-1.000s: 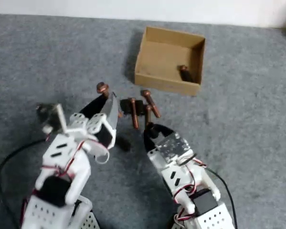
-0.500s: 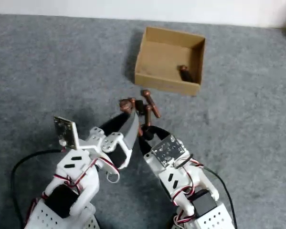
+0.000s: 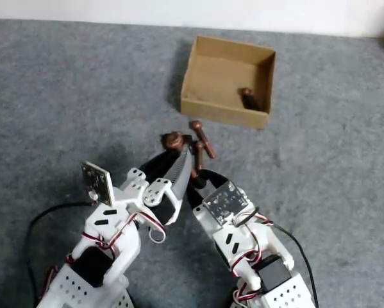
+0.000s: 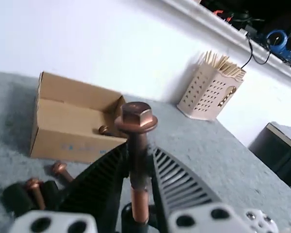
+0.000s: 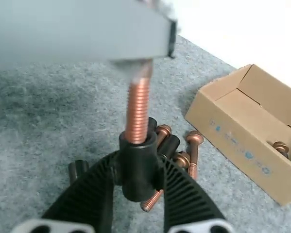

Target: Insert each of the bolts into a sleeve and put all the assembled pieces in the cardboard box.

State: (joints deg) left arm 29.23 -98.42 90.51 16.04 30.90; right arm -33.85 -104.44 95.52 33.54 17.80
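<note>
The step in hand is the joining of one pair: the left gripper [image 4: 138, 151] is clamped on a copper bolt [image 4: 136, 119], held upright by its shank with the head on top, and the right gripper [image 5: 136, 167] is clamped around a black sleeve [image 5: 135, 151] directly beneath it. In the right wrist view the threaded end of the bolt appears to sit just inside the mouth of the sleeve, so the insertion looks begun but not finished; much of the thread shows above the rim. The next move likely calls for keeping the two parts in line and pressing the bolt down until the head meets the sleeve. Then one gripper must let go so the other can carry the piece to the cardboard box [image 3: 222, 113], which stands beyond the grippers on the grey table [image 3: 320, 167]. One piece [image 3: 248, 97] lies in the box already. Several loose bolts [image 3: 201, 138] lie just before the box, so a good part of the task seems left.
</note>
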